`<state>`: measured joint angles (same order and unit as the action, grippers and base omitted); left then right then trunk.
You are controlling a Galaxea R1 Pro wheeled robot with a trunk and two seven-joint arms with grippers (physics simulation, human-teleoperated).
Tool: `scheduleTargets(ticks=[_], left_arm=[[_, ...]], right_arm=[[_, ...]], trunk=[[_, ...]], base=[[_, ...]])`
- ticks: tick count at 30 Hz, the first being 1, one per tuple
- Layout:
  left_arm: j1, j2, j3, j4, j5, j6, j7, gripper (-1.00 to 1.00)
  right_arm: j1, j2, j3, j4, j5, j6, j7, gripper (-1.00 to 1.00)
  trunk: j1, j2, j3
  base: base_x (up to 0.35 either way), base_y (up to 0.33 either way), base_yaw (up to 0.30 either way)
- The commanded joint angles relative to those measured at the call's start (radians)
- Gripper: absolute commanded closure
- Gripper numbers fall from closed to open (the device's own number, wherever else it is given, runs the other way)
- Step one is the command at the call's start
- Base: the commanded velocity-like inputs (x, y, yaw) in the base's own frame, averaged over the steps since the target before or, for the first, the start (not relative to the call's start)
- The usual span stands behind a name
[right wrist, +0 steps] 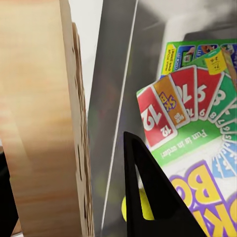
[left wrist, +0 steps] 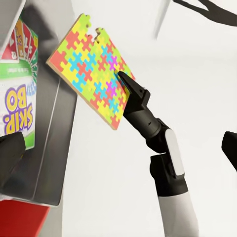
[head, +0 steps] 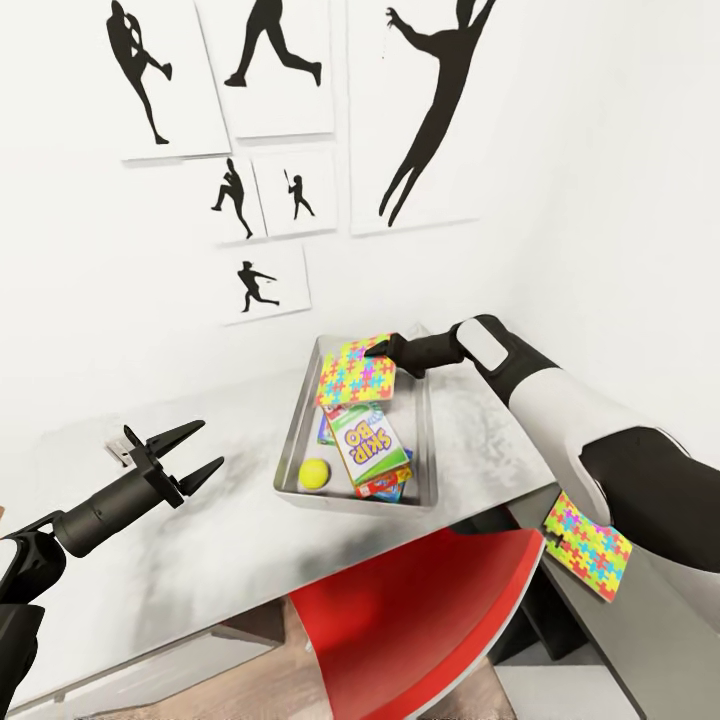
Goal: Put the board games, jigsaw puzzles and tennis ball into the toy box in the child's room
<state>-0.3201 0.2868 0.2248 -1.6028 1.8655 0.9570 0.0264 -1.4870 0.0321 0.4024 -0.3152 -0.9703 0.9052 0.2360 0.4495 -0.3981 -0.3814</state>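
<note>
Right gripper [head: 385, 352]: clamped on one edge of a jigsaw puzzle [head: 357, 373], which hangs tilted below the fingers, over the far end of the toy box [head: 428, 440].
Left gripper [head: 190, 452]: fingers apart, nothing between them, hovering over the table [head: 190, 560], well apart from the toy box on its inner side.
Held puzzle, handling: judged a thin, stiff, light sheet with a plain wooden back, as the right wrist view shows edge-on [right wrist: 44, 118]. An edge pinch looks enough to carry it, though a flat board could swivel in so narrow a hold; the notched border pieces seem the part most likely to catch on the tray wall.
Inside the box, under the right gripper: a board game [head: 366, 447] with a green and white cover, smaller game boxes partly beneath it, and the tennis ball [head: 315, 473] in the near corner.
Second puzzle [head: 588, 547]: back beside the right forearm, tilted at the table edge, apart from the box. Best taken by a free edge, I judge.
Readable writing: "SKIP BO" in big yellow letters; fanned number cards including "12"; a small line reading roughly "Fun to a order!".
</note>
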Motion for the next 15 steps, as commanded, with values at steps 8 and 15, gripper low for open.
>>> scheduleTargets(ticks=[8, 15], left_arm=[[-0.001, 0.0, 0.001, 0.0, 0.003, 0.004, 0.003, -1.0], [0.0, 0.0, 0.001, -0.001, 0.003, 0.004, 0.002, -1.0]], right_arm=[[-0.002, -0.001, 0.003, 0.001, 0.008, 0.0, 0.01, 1.0], [-0.006, -0.001, 0.003, 0.001, 0.008, 0.0, 0.009, 1.0]], trunk=[[0.0, -0.002, -0.015], [0.0, -0.002, -0.026]], base=[[0.0, 0.0, 0.0], [0.0, 0.0, 0.0]])
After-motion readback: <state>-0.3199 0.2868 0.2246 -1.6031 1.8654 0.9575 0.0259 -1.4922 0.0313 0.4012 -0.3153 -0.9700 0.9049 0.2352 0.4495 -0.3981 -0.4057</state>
